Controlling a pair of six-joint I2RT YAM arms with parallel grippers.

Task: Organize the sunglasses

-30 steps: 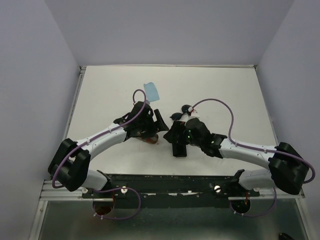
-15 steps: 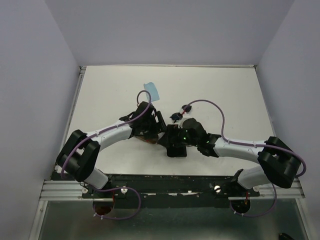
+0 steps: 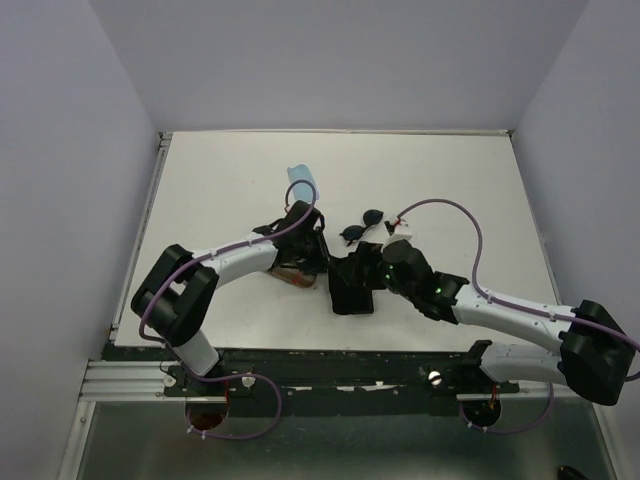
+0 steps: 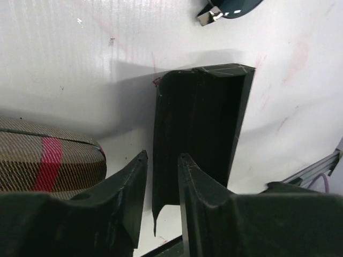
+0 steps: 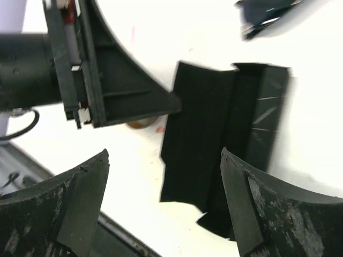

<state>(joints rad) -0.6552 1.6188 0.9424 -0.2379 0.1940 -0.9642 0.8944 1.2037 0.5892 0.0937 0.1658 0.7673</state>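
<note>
Sunglasses (image 3: 353, 233), black-framed, lie on the table near the open black case (image 3: 348, 297).

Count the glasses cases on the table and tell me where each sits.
2. The plaid case lies at the left of the left wrist view. The black case lies open just right of it. Others may be hidden from view.
</note>
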